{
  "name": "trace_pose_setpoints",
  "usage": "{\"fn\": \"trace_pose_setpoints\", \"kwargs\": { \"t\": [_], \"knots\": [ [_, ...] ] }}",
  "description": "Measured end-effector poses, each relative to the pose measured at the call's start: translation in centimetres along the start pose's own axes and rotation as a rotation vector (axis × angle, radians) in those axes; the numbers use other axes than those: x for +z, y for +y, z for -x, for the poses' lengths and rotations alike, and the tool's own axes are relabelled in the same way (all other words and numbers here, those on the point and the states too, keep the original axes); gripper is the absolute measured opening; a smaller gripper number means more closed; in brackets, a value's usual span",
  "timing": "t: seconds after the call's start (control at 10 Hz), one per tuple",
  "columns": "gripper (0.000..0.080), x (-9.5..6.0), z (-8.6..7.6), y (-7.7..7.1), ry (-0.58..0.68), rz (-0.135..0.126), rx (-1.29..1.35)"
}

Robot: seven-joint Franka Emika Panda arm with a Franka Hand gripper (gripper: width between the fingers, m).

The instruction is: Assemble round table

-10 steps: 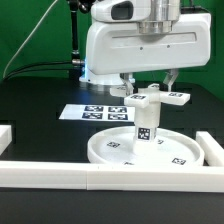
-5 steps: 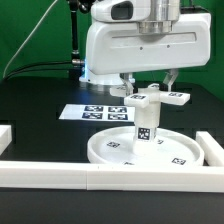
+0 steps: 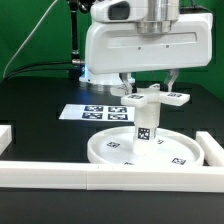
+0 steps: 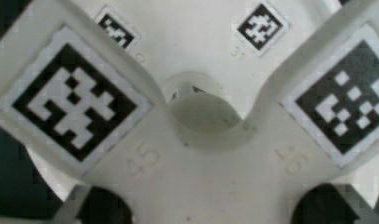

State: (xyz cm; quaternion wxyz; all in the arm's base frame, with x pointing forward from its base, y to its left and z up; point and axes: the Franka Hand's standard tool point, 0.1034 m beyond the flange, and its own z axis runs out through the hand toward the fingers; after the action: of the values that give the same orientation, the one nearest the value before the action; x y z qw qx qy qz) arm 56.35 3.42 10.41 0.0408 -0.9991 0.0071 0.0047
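The large rimmed round disc (image 3: 140, 150) lies flat on the black table near the front rail. The short thick post (image 3: 146, 125) stands upright on its middle and carries tags. The flat cross-shaped piece (image 3: 163, 98) sits level on top of the post. My gripper (image 3: 150, 88) is straight above it, with one finger (image 3: 127, 88) on each side, shut on the cross-shaped piece. In the wrist view the cross-shaped piece (image 4: 204, 115) fills the picture with its tags, the post showing between two arms. The dark fingertips (image 4: 106, 205) touch its two edges around the gripper (image 4: 218, 210).
The marker board (image 3: 96, 112) lies flat behind the disc at the exterior view's left. A long white rail (image 3: 60, 174) runs along the front, with rail ends at the left (image 3: 5, 133) and right (image 3: 212, 148). A green backdrop stands behind.
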Motion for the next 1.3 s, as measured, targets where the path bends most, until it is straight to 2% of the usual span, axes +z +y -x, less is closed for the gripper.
{"fn": "trace_pose_setpoints", "kwargs": {
  "t": [0.3, 1.3],
  "knots": [
    [0.0442, 0.08, 0.06, -0.39, 0.021, -0.024, 0.359],
    [0.0442, 0.13, -0.09, -0.36, 0.017, -0.07, 1.366]
  ]
}}
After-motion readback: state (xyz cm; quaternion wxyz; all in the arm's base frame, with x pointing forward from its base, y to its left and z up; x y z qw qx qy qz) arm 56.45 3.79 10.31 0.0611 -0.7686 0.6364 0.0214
